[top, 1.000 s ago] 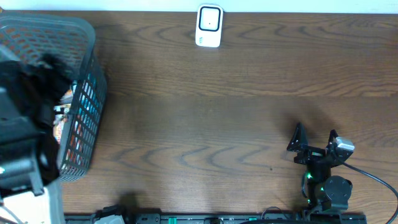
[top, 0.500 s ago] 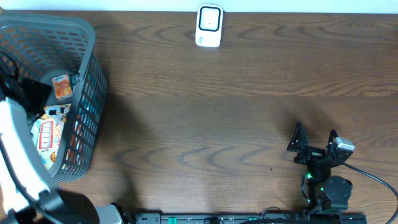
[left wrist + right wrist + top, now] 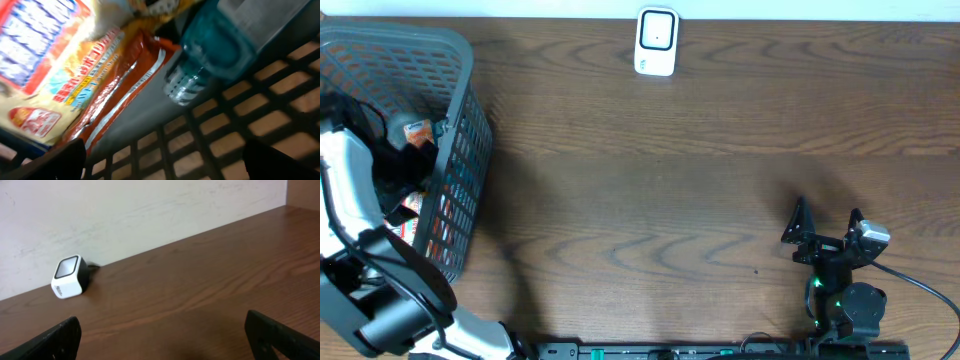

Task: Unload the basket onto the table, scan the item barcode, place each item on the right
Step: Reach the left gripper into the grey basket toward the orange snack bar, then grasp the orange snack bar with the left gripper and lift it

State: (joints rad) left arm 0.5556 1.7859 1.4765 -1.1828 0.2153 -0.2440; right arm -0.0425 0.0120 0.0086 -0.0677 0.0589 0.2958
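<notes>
Basket (image 3: 460,110) at frame left, left gripper (image 3: 165,162) inside, jaws wide near snack packets (image 3: 75,85) — right gripper (image 3: 827,228) wide, empty, lower right.

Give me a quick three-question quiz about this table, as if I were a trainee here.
1. True or false: the white scanner lies inside the grey basket.
2. Which gripper is down inside the basket? A) left B) right C) both
3. Fill in: the right gripper is ____ and holds nothing.

Key
1. False. The scanner stands on the table, at its far edge and well away from the basket.
2. A. The left gripper is over the snack packets in the basket.
3. open
</notes>
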